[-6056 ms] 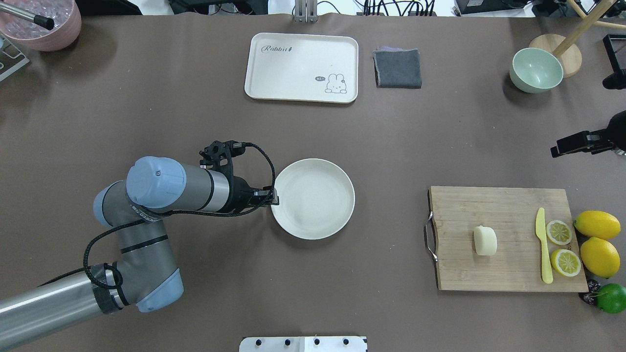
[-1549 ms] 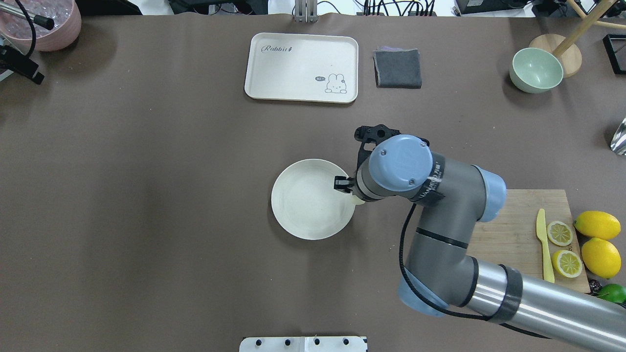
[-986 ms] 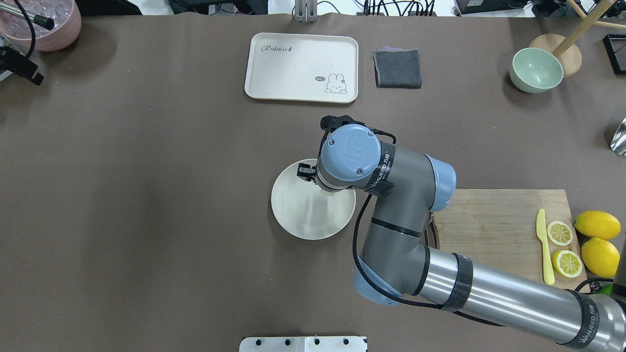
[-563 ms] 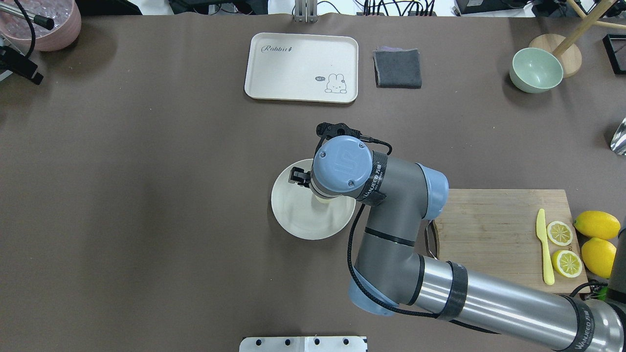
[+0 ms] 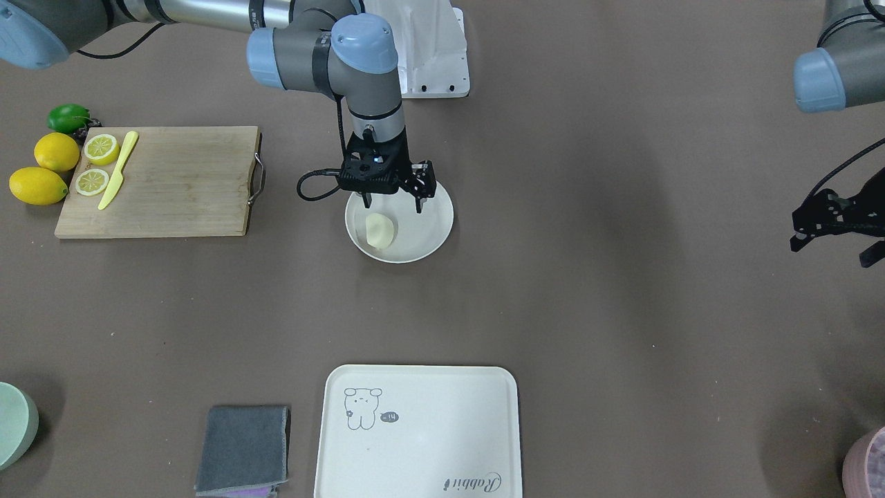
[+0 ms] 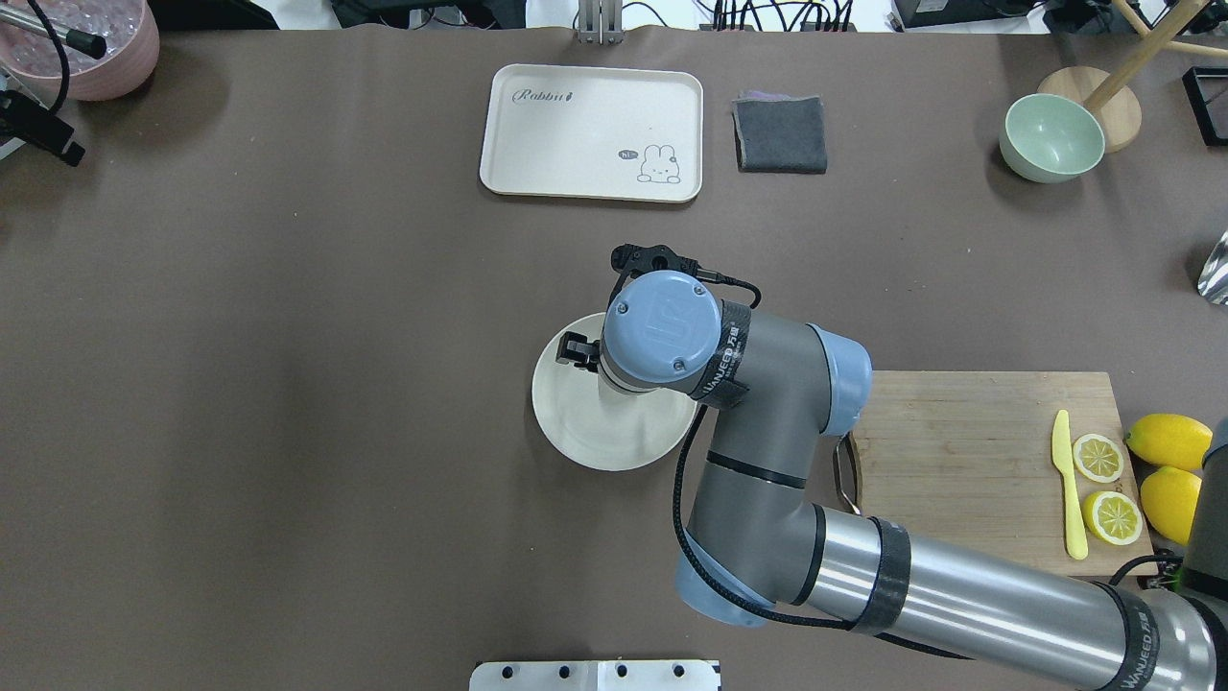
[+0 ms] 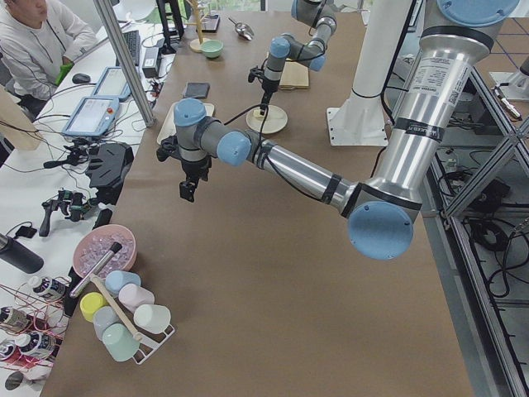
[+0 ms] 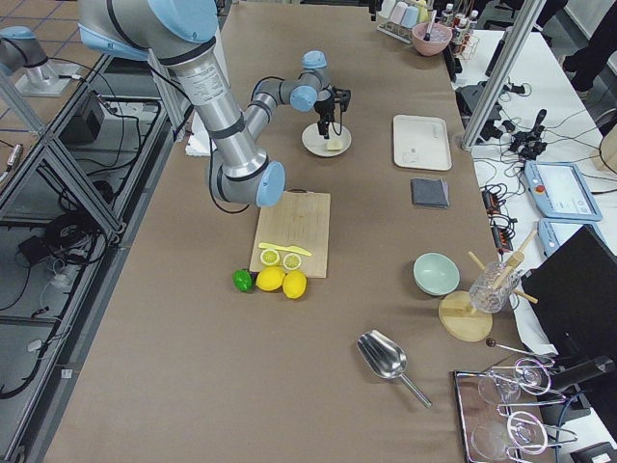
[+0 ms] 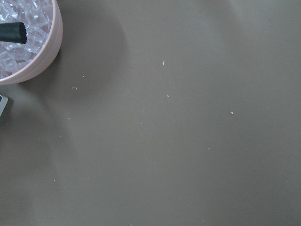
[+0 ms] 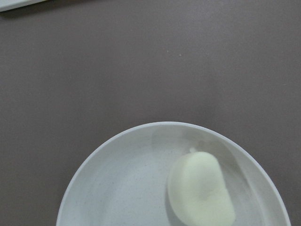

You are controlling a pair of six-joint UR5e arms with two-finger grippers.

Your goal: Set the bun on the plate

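Note:
The bun (image 5: 379, 230) lies loose in the round off-white plate (image 5: 434, 232), toward the side nearest the cutting board. My right gripper (image 5: 393, 203) hangs just above the plate with its fingers spread, open and holding nothing. The right wrist view looks straight down on the bun (image 10: 201, 188) inside the plate's rim (image 10: 136, 136). From overhead the arm covers the bun and much of the plate (image 6: 576, 422). My left gripper (image 5: 832, 250) hovers far off at the table's left end, open and empty.
A wooden cutting board (image 5: 159, 181) with a yellow knife (image 5: 119, 171), lemon slices and whole lemons (image 5: 38, 185) lies beside the plate. A cream tray (image 5: 415, 429), a grey cloth (image 5: 242, 448) and a green bowl (image 6: 1051, 137) sit farther out. A pink ice bowl (image 9: 19, 42) is under the left wrist.
The right arm brought the bun from the cutting board over the plate's rim to its side nearest the board and let it go. The left arm left the plate for the table's end.

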